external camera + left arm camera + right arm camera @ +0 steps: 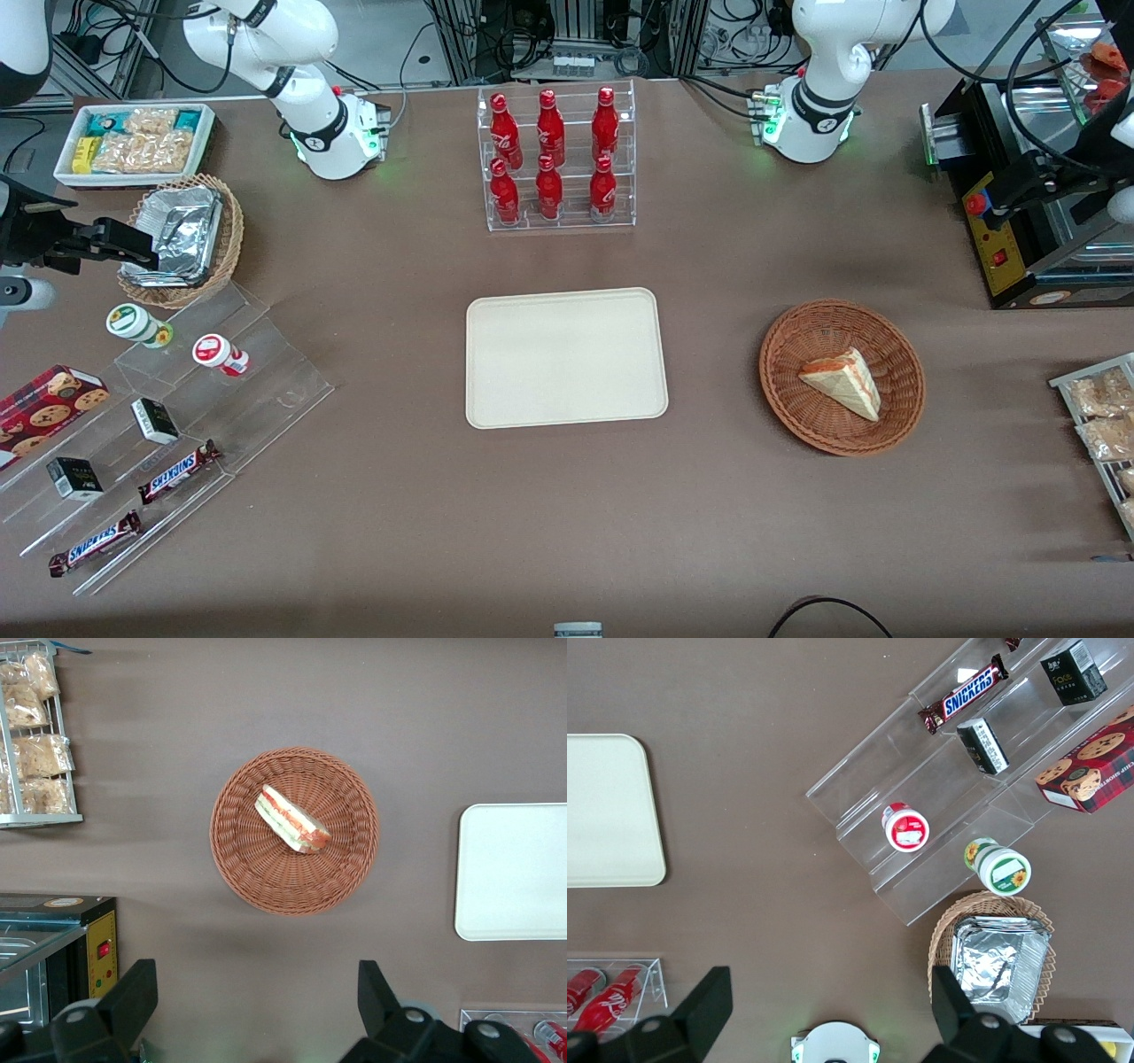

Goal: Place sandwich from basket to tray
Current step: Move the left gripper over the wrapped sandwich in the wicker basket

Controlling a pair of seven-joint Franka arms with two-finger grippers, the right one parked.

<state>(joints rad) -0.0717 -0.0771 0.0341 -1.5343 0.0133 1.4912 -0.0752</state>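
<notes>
Sandwich (842, 379) first: from the front, the triangular wedge lies flat inside the reddish-brown wicker basket (842, 321), which sits on the brown table (567, 514) toward the working arm's end. The cream tray (565, 357) rests mid-table, apart from the basket, with nothing on it. A clear rack of red cola bottles (554, 159) stands farther from the camera than the tray.

Looking down from the left wrist, the gripper (257, 1001) hangs well above the table with its two dark fingers (133, 992) spread wide, holding nothing. Below it the sandwich (292, 819) shows its red and pale filling stripe, lying in the basket (292, 895); the tray (514, 870) lies beside the basket, not touching.
</notes>
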